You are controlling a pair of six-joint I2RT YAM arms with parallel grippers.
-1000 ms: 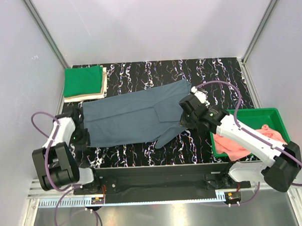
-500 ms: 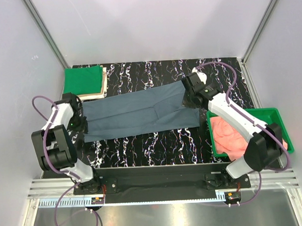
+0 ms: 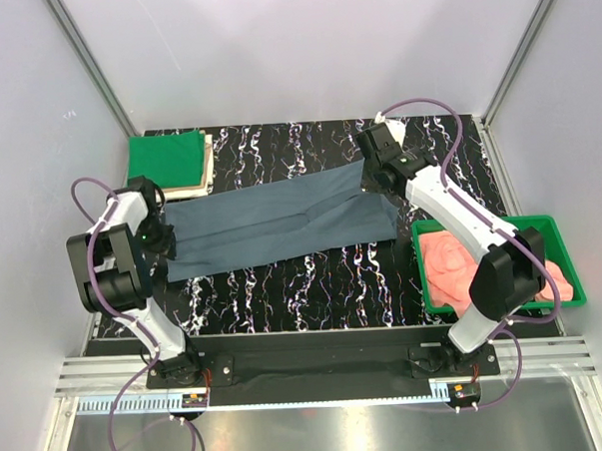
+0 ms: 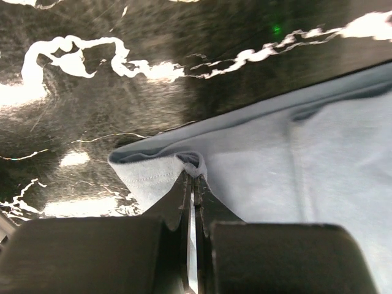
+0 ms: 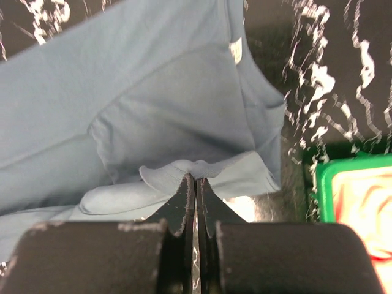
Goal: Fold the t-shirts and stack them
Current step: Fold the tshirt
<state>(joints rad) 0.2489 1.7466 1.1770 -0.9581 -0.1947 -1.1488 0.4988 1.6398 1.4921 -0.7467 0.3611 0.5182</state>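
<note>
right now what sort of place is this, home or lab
Probably a lab robot cell: grey wall panels on metal posts box in a black white-veined tabletop, with left arm and right arm bolted at its near edge.

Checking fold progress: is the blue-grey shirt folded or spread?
Partly folded: the blue-grey shirt lies as a long narrow band with overlapped layers, left gripper and right gripper pinching its ends.

1. The slate blue-grey t-shirt (image 3: 281,224) is soft, matt cloth.
2. The tabletop (image 3: 313,280) is glossy black, veined white like marble.
3. The tray (image 3: 554,301) is smooth green plastic.
4. My right end effector (image 5: 195,181) looks matt black and scuffed.
</note>
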